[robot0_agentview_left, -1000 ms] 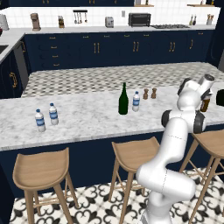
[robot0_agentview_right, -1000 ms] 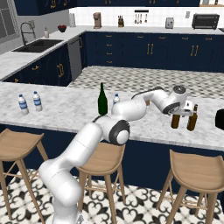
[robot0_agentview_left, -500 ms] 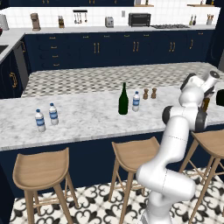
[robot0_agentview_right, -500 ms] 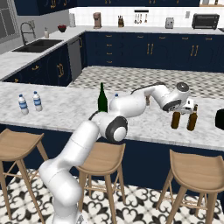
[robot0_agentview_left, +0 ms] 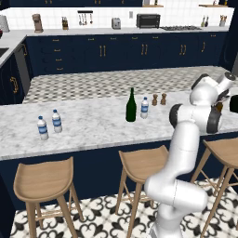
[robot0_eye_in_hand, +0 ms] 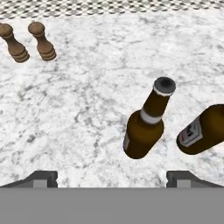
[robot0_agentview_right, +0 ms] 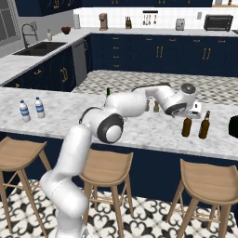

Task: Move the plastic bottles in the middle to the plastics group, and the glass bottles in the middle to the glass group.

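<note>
- Gripper (robot0_eye_in_hand: 112, 177) jaws spread wide, empty, above two slim brown glass beer bottles (robot0_eye_in_hand: 146, 120) standing side by side, upright on white marble counter (robot0_eye_in_hand: 87, 87): glass group.
- Judged: beer bottle delivered.
- Next: tall dark green wine bottle (robot0_agentview_left: 131, 107) and small clear plastic water bottle (robot0_agentview_left: 144, 108), mid-counter; needs a swing back.

The gripper (robot0_eye_in_hand: 112, 177) rose clear of the brown beer bottle (robot0_eye_in_hand: 146, 122) it had been down beside, and its jaws spread wider, ending apart with nothing between them. In the right base view the hand (robot0_agentview_right: 185, 100) drew back toward 10 o'clock, away from the two brown bottles.
</note>
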Motion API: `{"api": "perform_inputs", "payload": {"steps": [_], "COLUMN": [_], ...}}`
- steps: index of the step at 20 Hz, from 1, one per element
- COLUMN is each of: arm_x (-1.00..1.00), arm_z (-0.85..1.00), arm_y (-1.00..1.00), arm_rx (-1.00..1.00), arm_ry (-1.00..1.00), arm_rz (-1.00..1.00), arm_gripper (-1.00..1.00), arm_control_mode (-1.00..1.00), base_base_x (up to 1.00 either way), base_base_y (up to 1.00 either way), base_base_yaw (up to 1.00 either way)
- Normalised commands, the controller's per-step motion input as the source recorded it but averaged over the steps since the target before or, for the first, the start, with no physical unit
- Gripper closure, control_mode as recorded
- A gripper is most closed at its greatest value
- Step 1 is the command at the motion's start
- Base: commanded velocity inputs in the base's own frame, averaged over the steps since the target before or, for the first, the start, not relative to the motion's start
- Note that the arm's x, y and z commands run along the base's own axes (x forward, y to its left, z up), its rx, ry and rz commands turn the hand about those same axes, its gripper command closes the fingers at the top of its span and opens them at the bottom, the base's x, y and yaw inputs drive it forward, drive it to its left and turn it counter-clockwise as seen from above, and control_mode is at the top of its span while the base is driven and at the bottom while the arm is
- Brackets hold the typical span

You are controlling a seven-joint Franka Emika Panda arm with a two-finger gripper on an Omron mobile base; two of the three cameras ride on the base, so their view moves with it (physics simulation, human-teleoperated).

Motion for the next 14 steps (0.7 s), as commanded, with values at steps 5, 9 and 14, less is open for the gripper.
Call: {"api": "perform_inputs", "payload": {"steps": [5,9,14], "arm_x": [-0.26,-0.01,0.00], "arm_z": [0.19,0.00,0.12], "arm_y": [0.44,0.79,1.00], "arm_rx": [-0.04,0.00,0.00], "arm_ry": [-0.01,-0.02,0.00], "arm_rz": [0.00,0.05,0.03], "arm_gripper": [-1.00,-1.00,-1.00], "arm_control_mode": [-1.00,-1.00,-1.00], "base_base_x": [0.00,0.00,0.00], "base_base_y": [0.00,0.00,0.00], "base_base_yaw": [0.00,0.00,0.00]}}
